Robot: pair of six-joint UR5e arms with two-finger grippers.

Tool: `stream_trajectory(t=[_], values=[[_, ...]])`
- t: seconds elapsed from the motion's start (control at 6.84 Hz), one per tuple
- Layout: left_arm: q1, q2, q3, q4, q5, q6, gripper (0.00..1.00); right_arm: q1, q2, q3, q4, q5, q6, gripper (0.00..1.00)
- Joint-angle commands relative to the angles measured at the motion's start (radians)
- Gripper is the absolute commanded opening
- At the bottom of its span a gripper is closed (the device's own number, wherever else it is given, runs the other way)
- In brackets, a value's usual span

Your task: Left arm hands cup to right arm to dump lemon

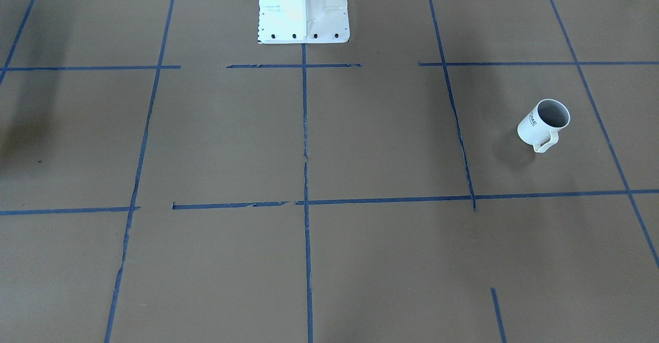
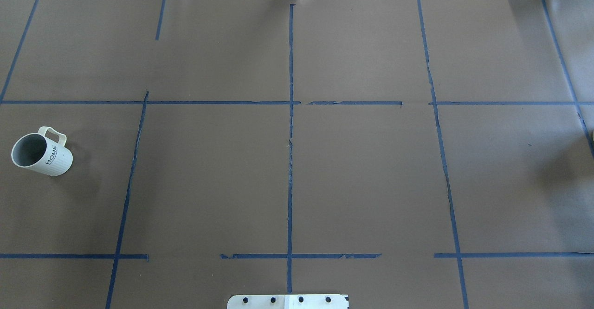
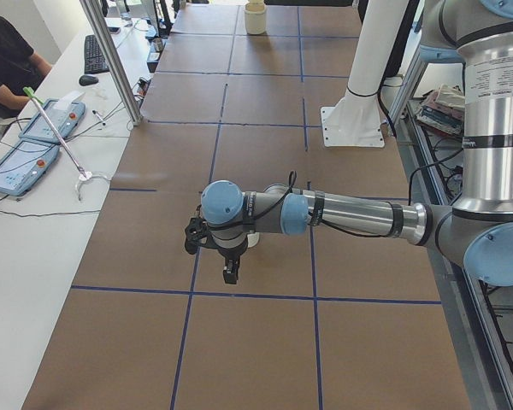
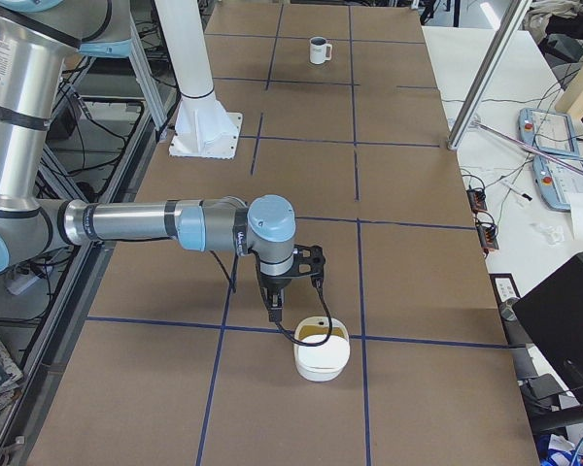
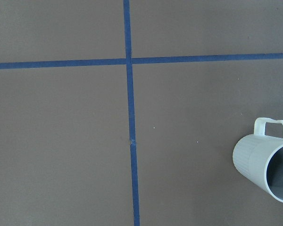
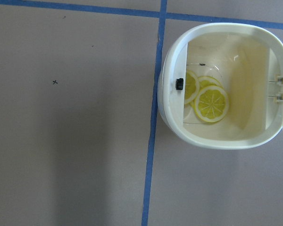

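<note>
Front view: the cup point(image 1: 543, 121) stood upright on the robot's left, handle free. Left-end view: the left gripper point(image 3: 229, 275) hung near it; how far it was open I could not tell. Right-end view: the right gripper point(image 4: 273, 311), equally unclear, hung beside the bin point(image 4: 321, 372). Right wrist view: lemon slices point(image 6: 210, 101) lay inside, so it probably served for dumping.

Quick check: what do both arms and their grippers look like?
The left arm and right arm share silver links, pale-blue joint caps and black bands. The left gripper and right gripper are black, each trailing a black cable; markings are unreadable.
</note>
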State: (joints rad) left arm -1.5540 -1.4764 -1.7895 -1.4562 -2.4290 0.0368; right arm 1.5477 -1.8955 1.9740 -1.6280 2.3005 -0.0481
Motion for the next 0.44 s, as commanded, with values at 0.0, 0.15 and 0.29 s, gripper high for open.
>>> stream_trajectory(t=[0.0, 0.15, 0.29], values=[[0.002, 0.001, -0.004, 0.002, -0.001, 0.0, 1.0, -0.006, 0.001, -0.001, 0.0, 0.002, 0.002, 1.0], [0.002, -0.001, -0.004, 0.002, -0.001, 0.0, 1.0, -0.008, 0.001, -0.004, 0.0, 0.002, 0.002, 1.0], [0.002, -0.008, -0.004, 0.002, 0.001, 0.0, 1.0, -0.008, 0.001, -0.006, 0.0, 0.002, 0.001, 1.0]])
